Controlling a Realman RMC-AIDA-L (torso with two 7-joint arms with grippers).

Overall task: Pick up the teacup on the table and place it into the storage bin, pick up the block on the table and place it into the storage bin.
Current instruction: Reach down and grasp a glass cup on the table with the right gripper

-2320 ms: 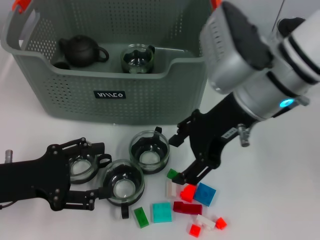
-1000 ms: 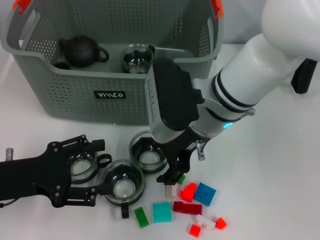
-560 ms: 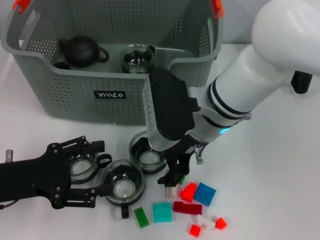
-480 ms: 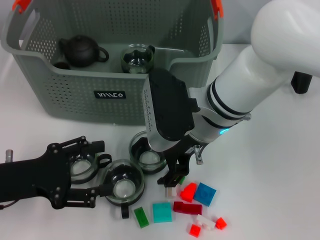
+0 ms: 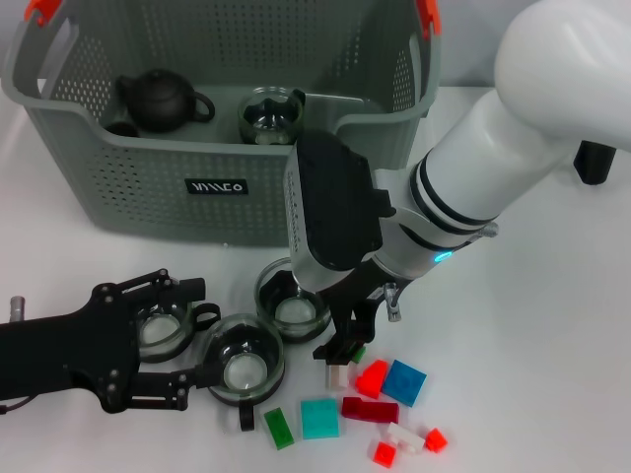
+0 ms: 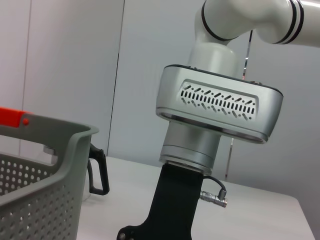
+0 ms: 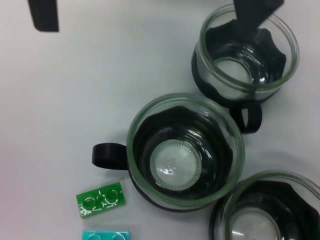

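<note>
Three glass teacups stand in front of the storage bin [image 5: 148, 182]: left teacup [image 5: 163, 328], middle teacup [image 5: 242, 367] [image 7: 185, 157], right teacup [image 5: 293, 307]. My left gripper [image 5: 192, 340] is held up at the front left, open, its two fingers on either side of the left teacup [image 7: 245, 55]. Right of the cups lie several coloured blocks. My right gripper [image 5: 340, 350] hangs low over a small green block [image 5: 358, 352] and a white block [image 5: 338, 375], next to the right teacup. That arm's wrist view looks straight down on the cups and a green block [image 7: 100, 199].
In the bin sit a dark teapot [image 5: 163, 99] and another glass cup [image 5: 271, 116]. Red [image 5: 372, 377], blue [image 5: 404, 382], dark red [image 5: 370, 409] and teal [image 5: 318, 418] blocks crowd the table's front. A black-handled pitcher [image 6: 97, 170] stands beyond the bin [image 6: 45, 195].
The right arm swung in from the right and down over the blocks beside the right teacup; in the last half second it barely shifted. The left gripper and cups stayed put.
</note>
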